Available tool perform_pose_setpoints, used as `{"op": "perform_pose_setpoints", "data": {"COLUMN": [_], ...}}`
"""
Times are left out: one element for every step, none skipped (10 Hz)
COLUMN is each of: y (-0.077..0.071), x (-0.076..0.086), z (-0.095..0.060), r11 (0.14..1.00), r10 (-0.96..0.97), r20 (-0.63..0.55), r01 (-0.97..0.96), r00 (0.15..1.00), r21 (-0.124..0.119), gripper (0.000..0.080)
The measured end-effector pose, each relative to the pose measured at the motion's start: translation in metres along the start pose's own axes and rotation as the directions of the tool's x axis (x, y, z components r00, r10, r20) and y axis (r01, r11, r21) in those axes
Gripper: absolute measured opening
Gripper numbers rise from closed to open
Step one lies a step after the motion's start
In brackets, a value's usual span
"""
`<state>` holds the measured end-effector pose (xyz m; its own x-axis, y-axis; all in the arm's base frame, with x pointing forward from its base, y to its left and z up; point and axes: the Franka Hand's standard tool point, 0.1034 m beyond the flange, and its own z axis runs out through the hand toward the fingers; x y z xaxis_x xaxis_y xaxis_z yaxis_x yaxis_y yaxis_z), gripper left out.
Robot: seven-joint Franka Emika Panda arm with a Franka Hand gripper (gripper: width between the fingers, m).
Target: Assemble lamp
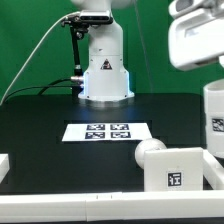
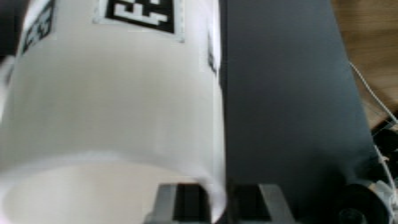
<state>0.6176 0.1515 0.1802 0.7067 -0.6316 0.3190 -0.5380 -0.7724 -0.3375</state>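
The white tapered shade (image 2: 107, 110) fills the wrist view, with a black-and-white tag (image 2: 143, 15) on its side. My gripper (image 2: 226, 192) is shut on the shade, its two dark fingers (image 2: 182, 205) straddling the thin wall at the rim. In the exterior view the shade (image 1: 214, 120) hangs at the right edge under the arm's grey-white hand (image 1: 196, 38), above the table. The low angular base (image 1: 185, 168) lies at the front right with a tag facing the camera. The round bulb (image 1: 150, 152) sits against the base on the exterior view's left side.
The marker board (image 1: 108, 131) lies flat in the middle of the black table (image 1: 40, 120). The white robot pedestal (image 1: 105, 70) stands behind it with a black cable beside it. A white rail (image 1: 60, 205) runs along the table's front edge.
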Motion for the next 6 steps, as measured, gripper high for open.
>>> {"op": "perform_pose_setpoints", "data": {"y": [0.005,0.011,0.02,0.031,0.045,0.056], "x": [0.01,0.024,0.037,0.036,0.034,0.04], "z": [-0.006,-0.012,-0.021,-0.025,-0.025,-0.025], "r11": [1.0,0.997,0.996,0.996,0.994,0.992], "r10": [-0.021,-0.076,-0.094,-0.089,-0.105,-0.128], "r20": [-0.005,-0.01,-0.02,-0.02,-0.028,-0.033], "r01": [0.021,0.076,0.094,0.089,0.105,0.127], "r00": [1.0,0.997,0.995,0.996,0.994,0.991], "r21": [0.002,0.0,0.003,-0.002,-0.011,-0.023], "gripper": [0.0041,0.0041,0.0041,0.0041,0.0041,0.0041]}}
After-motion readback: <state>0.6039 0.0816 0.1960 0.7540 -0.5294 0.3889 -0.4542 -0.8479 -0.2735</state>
